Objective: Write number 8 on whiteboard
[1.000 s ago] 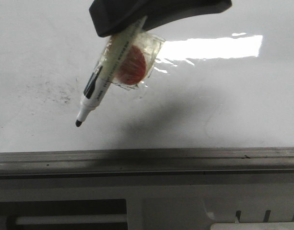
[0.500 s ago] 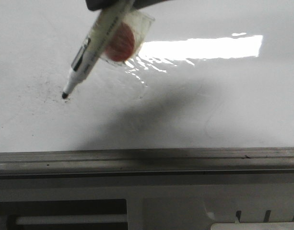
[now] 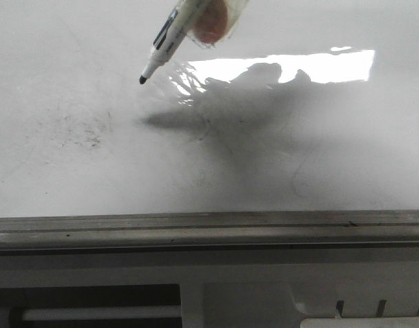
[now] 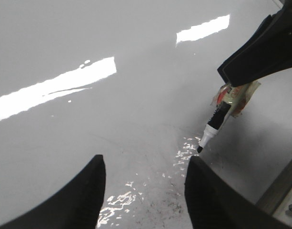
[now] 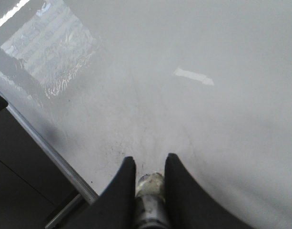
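Observation:
The whiteboard (image 3: 318, 150) fills the front view, glossy white with a grey metal rim (image 3: 209, 229). No number 8 shows on it, only faint grey smudges (image 3: 83, 133). A white marker pen (image 3: 169, 37) with a taped orange piece hangs from the top edge, black tip down and left, above its shadow and off the board. My right gripper (image 5: 148, 162) is shut on the marker's barrel (image 5: 149, 200); it also shows in the left wrist view (image 4: 260, 52) with the marker (image 4: 213, 129). My left gripper (image 4: 146, 162) is open and empty over the board.
A wrinkled shiny patch (image 3: 188, 82) lies under the marker tip beside a bright light reflection (image 3: 298, 67). Below the rim is a grey frame with a dark slot (image 3: 86, 304). The board's rim also shows in the right wrist view (image 5: 45, 148).
The marker has moved up and to the right in the front view, away from the rim. Its tip has left the smudged spot, and the right gripper's body has passed out of the top edge.

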{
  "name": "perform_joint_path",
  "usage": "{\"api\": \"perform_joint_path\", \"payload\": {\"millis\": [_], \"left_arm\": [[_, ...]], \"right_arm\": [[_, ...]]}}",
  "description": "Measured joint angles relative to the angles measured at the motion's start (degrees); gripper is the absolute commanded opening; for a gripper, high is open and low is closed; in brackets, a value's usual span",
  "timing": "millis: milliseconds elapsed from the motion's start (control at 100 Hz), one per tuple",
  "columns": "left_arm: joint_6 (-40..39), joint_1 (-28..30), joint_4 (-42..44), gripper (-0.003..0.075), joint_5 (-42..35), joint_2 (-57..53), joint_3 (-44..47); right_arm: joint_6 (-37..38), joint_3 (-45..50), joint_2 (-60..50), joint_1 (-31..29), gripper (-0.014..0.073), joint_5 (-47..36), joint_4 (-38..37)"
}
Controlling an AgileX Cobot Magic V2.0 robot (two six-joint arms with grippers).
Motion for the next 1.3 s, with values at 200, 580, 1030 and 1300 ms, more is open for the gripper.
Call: {"api": "perform_joint_path", "payload": {"millis": [200, 580, 1030, 1300], "left_arm": [[0.0, 0.0, -1.0, 0.0354, -1.1, 0.0, 0.0], [0.0, 0.0, -2.5, 0.0354, -1.2, 0.0, 0.0], [0.0, 0.0, -2.8, 0.0354, -1.2, 0.0, 0.0], [0.0, 0.0, -2.9, 0.0354, -1.3, 0.0, 0.0]], "right_arm": [[0.0, -5.8, 0.1, -4.0, -0.0058, 6.2, -1.2], [-0.1, -9.1, 6.8, -6.6, -0.0058, 10.0, -2.1], [0.1, -9.4, 7.5, -6.0, -0.0058, 19.8, -4.6], [0.1, -9.4, 8.5, -4.6, -0.0058, 18.4, -4.6]]}}
